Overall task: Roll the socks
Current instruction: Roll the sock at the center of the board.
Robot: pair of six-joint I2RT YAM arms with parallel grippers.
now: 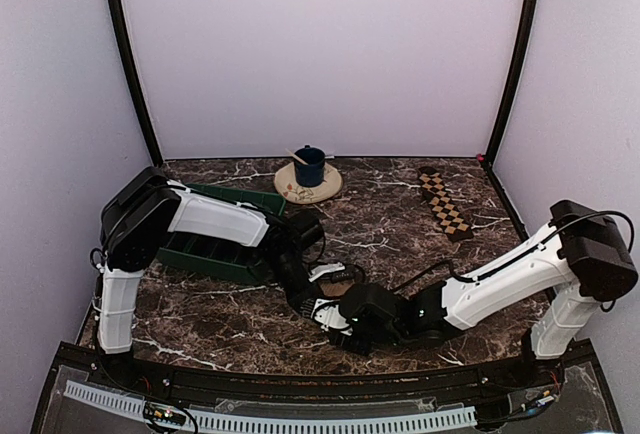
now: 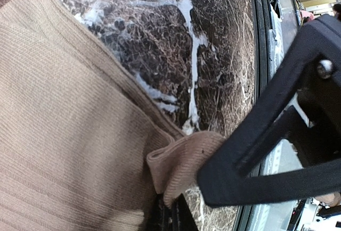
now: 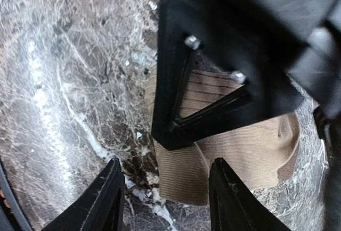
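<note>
The plain tan sock [image 2: 69, 135] lies on the marble table near its front middle, and only a small patch of the sock [image 1: 342, 290] shows between the two arms in the top view. My left gripper [image 2: 171, 205] is shut on a folded edge of it. My right gripper [image 3: 166, 163] is open just in front of that spot, and the sock's rounded end [image 3: 186, 180] lies between its fingers [image 3: 109, 196] without being pinched. The checkered sock [image 1: 443, 204] lies flat as a long strip at the back right, away from both grippers.
A green tray [image 1: 215, 249] sits under the left arm's elbow. A blue cup [image 1: 309, 166] stands on a round mat [image 1: 292, 190] at the back middle. The two grippers [image 1: 325, 304] nearly touch. The table's front rail [image 1: 300, 386] is close in front of them.
</note>
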